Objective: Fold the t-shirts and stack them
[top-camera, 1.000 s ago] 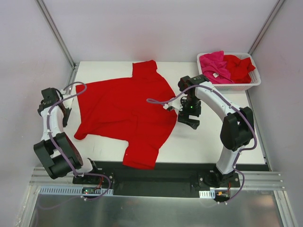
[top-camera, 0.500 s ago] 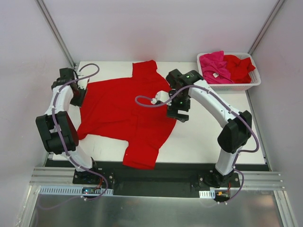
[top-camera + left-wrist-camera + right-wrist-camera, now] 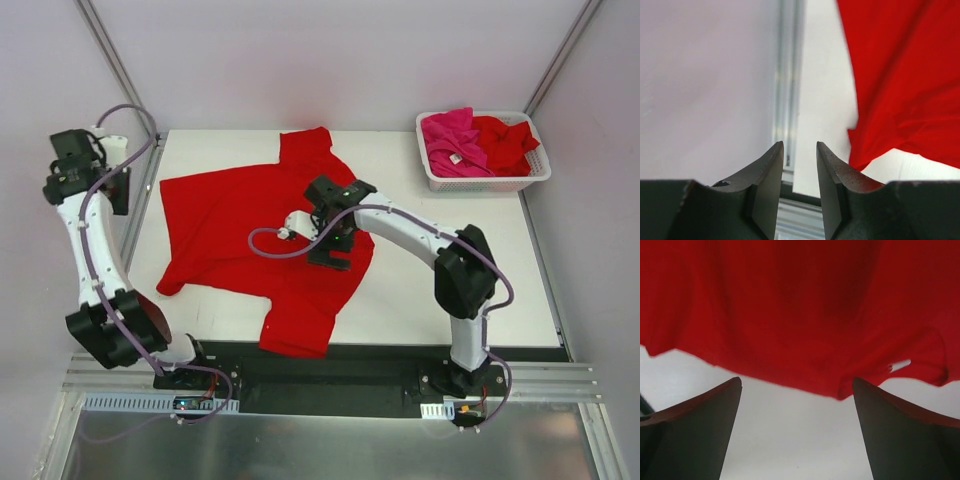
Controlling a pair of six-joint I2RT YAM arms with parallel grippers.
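On the white table (image 3: 440, 290), the largest item is a red t-shirt (image 3: 240, 230), spread nearly flat across the left and centre, with one part reaching the far edge and another hanging over the near edge. Right arm (image 3: 420, 230): stretched leftward over this garment's right side. Left arm (image 3: 85, 250): raised beyond the table's left edge, apart from the cloth. White slotted basket (image 3: 535, 175): far right corner, holding a crumpled magenta t-shirt (image 3: 450, 135) beside a crumpled second red t-shirt (image 3: 505, 140). Right gripper (image 3: 796, 384): jaws spread wide and empty, above the spread shirt's edge where it meets bare tabletop; contact with the cloth cannot be told. Left gripper (image 3: 800, 146): jaws parted by a narrow gap, nothing between them, over the table's left rail. Neck label (image 3: 456, 157): small white patch on the magenta shirt.
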